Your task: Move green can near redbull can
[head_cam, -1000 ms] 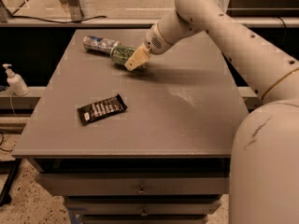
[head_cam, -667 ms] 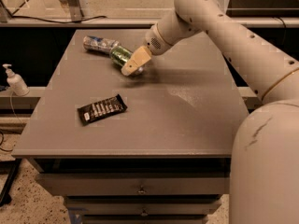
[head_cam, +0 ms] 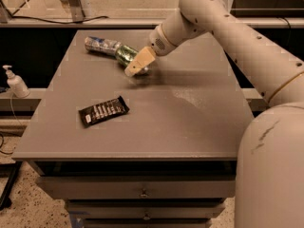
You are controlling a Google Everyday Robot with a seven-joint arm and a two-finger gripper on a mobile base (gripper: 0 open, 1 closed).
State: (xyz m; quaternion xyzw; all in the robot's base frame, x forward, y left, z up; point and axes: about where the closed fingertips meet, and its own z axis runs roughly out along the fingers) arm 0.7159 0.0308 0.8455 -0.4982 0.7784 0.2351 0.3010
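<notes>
Your claw (head_cam: pixel 132 68) sits low over the far left part of the worktop (head_cam: pixel 190 127), angled down and to the left from the pale arm (head_cam: pixel 223 23). Its tan tip lies across the near end of the green can (head_cam: pixel 124 54). You cannot tell whether the claw is spread, pressed together or pinching the can, because from this side it reads as one solid wedge.

The green can lies on its side under and just behind the claw. Its far end is right up against the redbull can (head_cam: pixel 100 45), or very close to it. That one also lies on its side, nearer the back left edge. The two make a shallow bend, end to end.

Judged from how they lie, the main aim looks as good as met, since the green can is already near the redbull can. What seems left is to make sure the can is settled, then lift the claw clear without rolling either can.

The claw hides the green can's near end, and the exact point where the cans meet is hard to make out. Well apart, a dark snack bar (head_cam: pixel 103 110) lies toward the front left.
</notes>
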